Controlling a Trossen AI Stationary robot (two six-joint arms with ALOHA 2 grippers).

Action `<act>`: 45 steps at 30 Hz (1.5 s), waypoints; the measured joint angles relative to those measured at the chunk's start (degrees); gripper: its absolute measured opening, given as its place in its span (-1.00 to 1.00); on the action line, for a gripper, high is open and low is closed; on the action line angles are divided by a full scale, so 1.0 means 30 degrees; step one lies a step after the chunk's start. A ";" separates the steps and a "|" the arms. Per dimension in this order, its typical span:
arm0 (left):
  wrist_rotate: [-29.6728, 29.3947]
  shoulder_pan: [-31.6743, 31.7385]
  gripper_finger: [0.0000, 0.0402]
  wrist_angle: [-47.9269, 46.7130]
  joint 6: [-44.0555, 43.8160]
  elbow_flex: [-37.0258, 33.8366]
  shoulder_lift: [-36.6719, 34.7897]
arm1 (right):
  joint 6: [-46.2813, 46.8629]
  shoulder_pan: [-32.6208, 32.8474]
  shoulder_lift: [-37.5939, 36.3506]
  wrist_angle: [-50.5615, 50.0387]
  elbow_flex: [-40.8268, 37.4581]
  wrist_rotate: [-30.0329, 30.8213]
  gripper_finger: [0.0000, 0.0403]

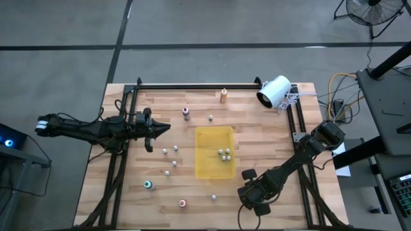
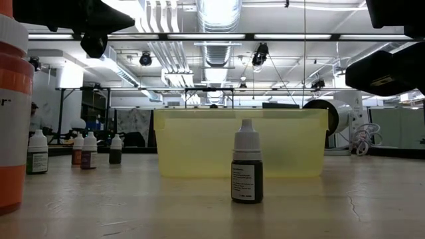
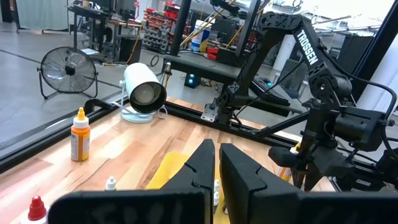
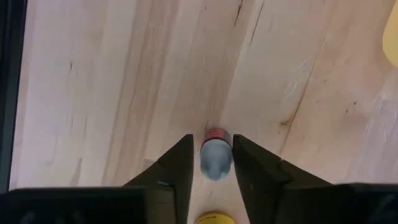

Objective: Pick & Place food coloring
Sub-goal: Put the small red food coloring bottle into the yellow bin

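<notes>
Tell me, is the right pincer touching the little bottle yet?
Cannot tell. In the right wrist view the bottle sits between the right pincer's fingers, edges looking flush, with no plain gap or contact.
</notes>
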 joint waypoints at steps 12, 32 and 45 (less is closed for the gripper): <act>0.0001 0.0004 -1.00 0.0002 0.0000 0.0000 0.0000 | -0.0146 -0.0015 -0.0007 0.0022 0.0000 0.0000 -0.76; 0.0003 0.0005 -1.00 -0.0003 0.0000 0.0000 0.0000 | -0.1147 -0.0768 -0.1023 -0.1275 0.2276 -0.0047 -0.77; -0.0001 0.0000 -1.00 0.0000 0.0000 0.0000 0.0000 | -0.3824 -0.3451 -0.0925 -0.3634 0.6321 0.0091 -0.77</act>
